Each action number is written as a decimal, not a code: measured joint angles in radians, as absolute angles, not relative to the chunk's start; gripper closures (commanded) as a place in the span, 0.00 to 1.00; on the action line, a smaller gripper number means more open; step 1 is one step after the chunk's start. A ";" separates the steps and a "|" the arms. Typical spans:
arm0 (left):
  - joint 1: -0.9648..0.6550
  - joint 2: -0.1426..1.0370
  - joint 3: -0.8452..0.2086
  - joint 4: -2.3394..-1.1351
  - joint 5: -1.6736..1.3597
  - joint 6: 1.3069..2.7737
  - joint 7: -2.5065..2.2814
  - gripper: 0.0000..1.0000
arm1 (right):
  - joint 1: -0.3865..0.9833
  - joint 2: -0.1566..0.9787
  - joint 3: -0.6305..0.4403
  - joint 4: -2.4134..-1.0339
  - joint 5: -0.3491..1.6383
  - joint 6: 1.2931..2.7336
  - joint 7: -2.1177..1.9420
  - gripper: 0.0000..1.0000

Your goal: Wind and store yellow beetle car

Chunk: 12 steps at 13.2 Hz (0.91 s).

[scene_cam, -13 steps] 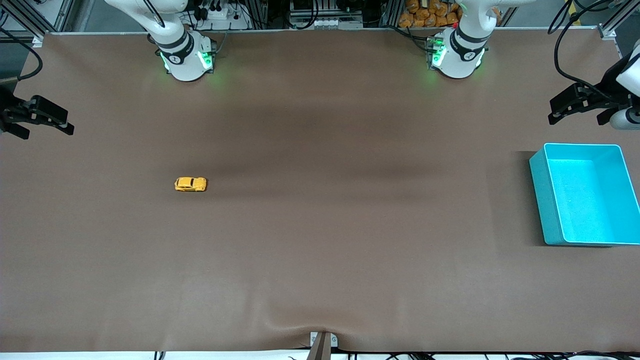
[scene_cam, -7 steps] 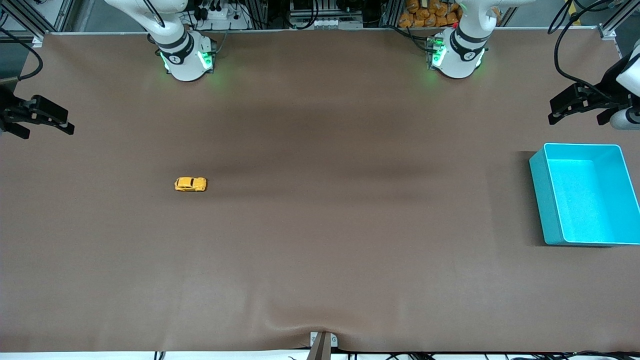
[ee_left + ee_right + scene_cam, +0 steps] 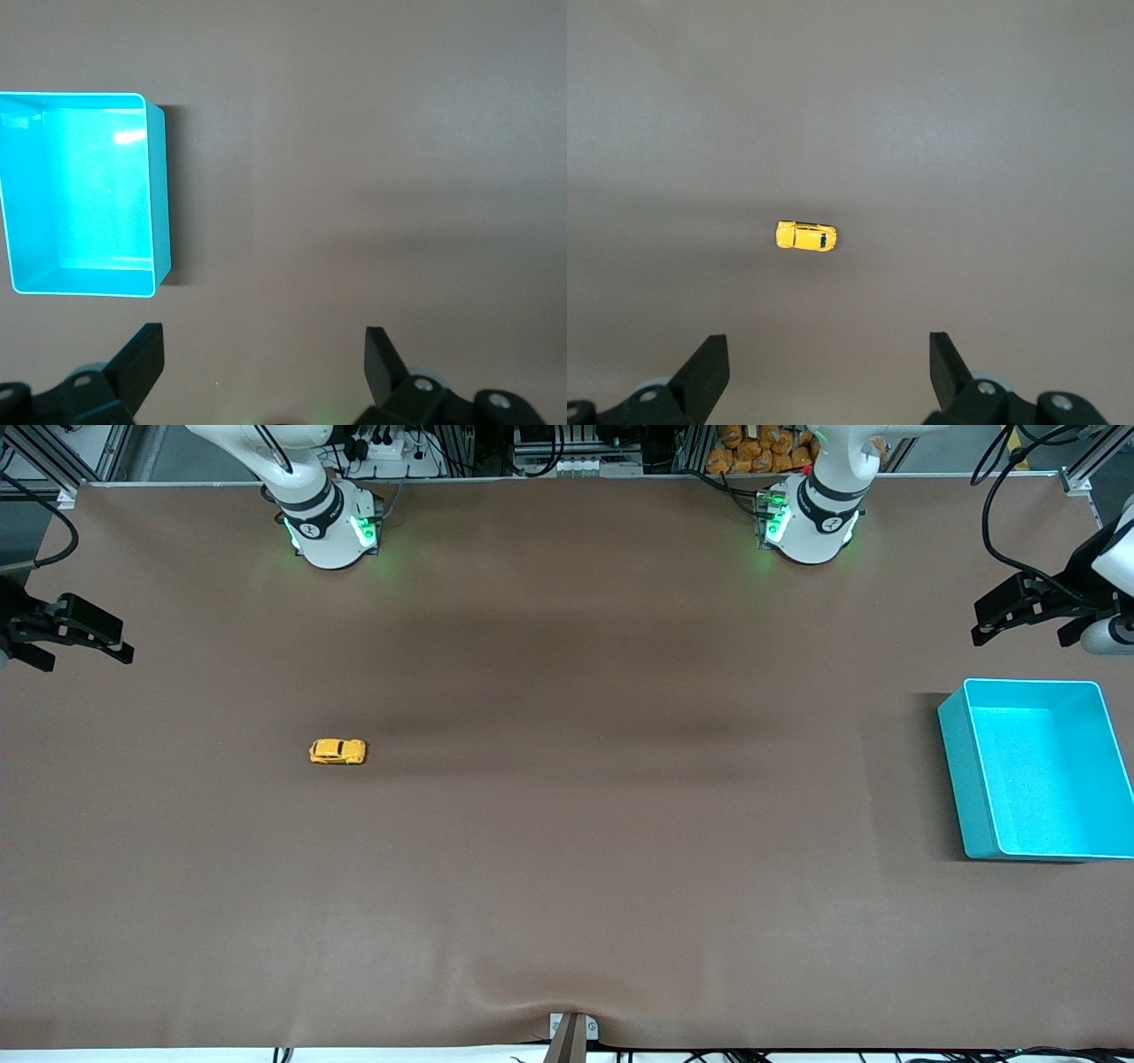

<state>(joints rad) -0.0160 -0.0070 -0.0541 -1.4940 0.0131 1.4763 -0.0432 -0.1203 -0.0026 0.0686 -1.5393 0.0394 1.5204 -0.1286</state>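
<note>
The yellow beetle car stands on its wheels on the brown table, toward the right arm's end; it also shows in the right wrist view as the car. My right gripper hovers open and empty over the table's edge at that end, well apart from the car. In its own view the right gripper has nothing between its fingers. My left gripper hangs open and empty above the table near the teal bin. The left gripper sees only bare table between its fingers.
The teal bin's wall encloses nothing; the bin sits at the left arm's end of the table. A small mount sticks up at the table's edge nearest the front camera. Both arm bases stand along the edge farthest from the front camera.
My right gripper has not moved. The car, the bin and the left arm have not moved.
</note>
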 measured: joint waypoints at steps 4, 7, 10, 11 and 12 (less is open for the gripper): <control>-0.016 -0.007 -0.054 -1.494 0.013 1.476 -0.043 0.00 | -0.113 -0.003 0.071 -1.539 0.039 1.526 -0.129 0.00; -0.016 -0.007 -0.054 -1.494 0.013 1.478 -0.043 0.00 | -0.108 -0.003 0.072 -1.539 0.039 1.529 -0.129 0.00; -0.016 -0.007 -0.054 -1.495 0.013 1.480 -0.043 0.00 | -0.103 -0.003 0.074 -1.539 0.039 1.533 -0.129 0.00; -0.016 -0.007 -0.054 -1.495 0.013 1.481 -0.043 0.00 | -0.102 -0.003 0.074 -1.539 0.039 1.533 -0.129 0.00; -0.016 -0.007 -0.054 -1.495 0.013 1.482 -0.043 0.00 | -0.101 -0.003 0.074 -1.539 0.039 1.533 -0.129 0.00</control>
<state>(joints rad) -0.0160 -0.0069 -0.0541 -1.4947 0.0131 1.4819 -0.0432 -0.1013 -0.0027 0.0740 -1.5392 0.0394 1.5330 -0.1287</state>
